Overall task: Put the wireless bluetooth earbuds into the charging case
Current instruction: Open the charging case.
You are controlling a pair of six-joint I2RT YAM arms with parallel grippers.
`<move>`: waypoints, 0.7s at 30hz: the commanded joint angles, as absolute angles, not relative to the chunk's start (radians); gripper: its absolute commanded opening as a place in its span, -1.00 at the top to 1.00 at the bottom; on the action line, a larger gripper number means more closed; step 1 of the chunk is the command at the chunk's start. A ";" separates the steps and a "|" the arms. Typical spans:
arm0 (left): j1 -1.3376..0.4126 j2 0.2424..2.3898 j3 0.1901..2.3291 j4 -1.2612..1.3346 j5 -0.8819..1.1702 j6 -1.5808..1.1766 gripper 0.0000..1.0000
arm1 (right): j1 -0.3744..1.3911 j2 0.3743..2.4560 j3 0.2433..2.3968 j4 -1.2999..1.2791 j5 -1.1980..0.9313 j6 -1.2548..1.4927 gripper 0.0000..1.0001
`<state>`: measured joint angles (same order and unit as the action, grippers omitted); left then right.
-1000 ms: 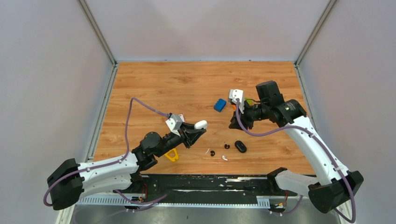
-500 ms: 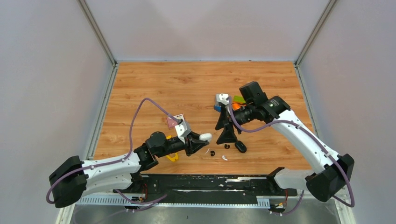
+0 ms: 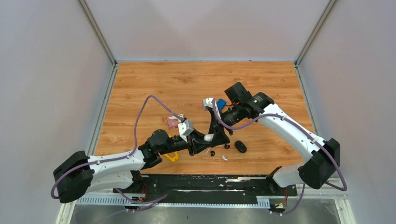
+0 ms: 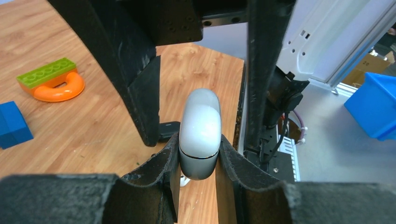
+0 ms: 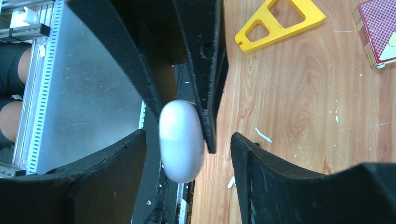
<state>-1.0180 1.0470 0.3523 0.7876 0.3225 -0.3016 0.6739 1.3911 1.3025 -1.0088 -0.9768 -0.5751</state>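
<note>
One white case (image 4: 200, 133), one black case (image 3: 240, 146). Two black buds (image 3: 212, 153) (image 3: 227, 146), one white bud (image 3: 224, 157) visible. One blue block (image 4: 13, 125), one yellow triangle (image 3: 172, 156).

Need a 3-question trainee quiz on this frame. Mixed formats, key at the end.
1. True or false: the left hand is shut on the white charging case.
2. Multiple choice: the right hand is A) shut with nothing in it, B) open, with one finger on either side of the white charging case, C) out of every view.
3. Fill in: the white charging case's lid is ___ (open or closed).

Key: 1 true; 2 B; 3 closed.
</note>
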 commanded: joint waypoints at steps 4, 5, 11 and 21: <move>-1.031 1.013 0.392 0.819 0.358 -0.304 1.00 | 0.678 1.443 1.390 -1.028 -0.965 -0.594 -0.24; -1.031 1.009 0.389 0.813 0.361 -0.296 1.00 | 0.676 1.452 1.415 -1.040 -0.964 -0.594 -0.23; -1.035 0.958 0.366 0.790 0.351 -0.255 1.00 | 0.653 1.509 1.492 -1.103 -1.003 -0.600 -0.20; -1.036 0.931 0.345 0.776 0.349 -0.249 1.00 | 0.649 1.516 1.530 -1.127 -1.018 -0.587 -0.20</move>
